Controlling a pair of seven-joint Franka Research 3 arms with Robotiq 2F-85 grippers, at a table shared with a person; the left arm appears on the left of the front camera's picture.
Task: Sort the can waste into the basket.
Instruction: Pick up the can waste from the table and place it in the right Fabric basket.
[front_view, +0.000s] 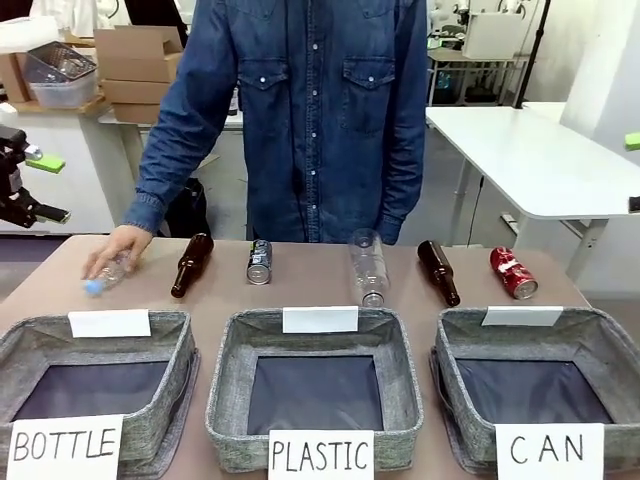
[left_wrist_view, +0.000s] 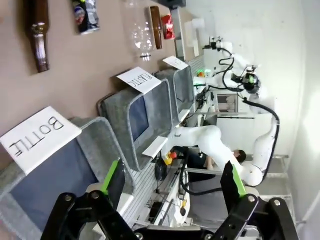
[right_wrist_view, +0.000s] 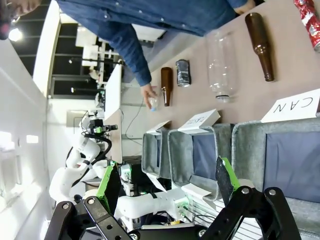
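Even, bright indoor light falls from above, leaving only faint soft shadows on the desk (front_view: 310, 288). The front view is sharp. The 2 wrist views bow straight lines near their edges. In the right wrist view a ceiling lamp (right_wrist_view: 15, 35) glares and the white wall (right_wrist_view: 25, 105) below it washes out.

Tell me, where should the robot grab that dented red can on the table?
Probably around the middle of the red can, coming straight down from above. It lies on its side, slanted, so a pinch can close across its round body. The brown bottle beside it lies apart, leaving room for that.
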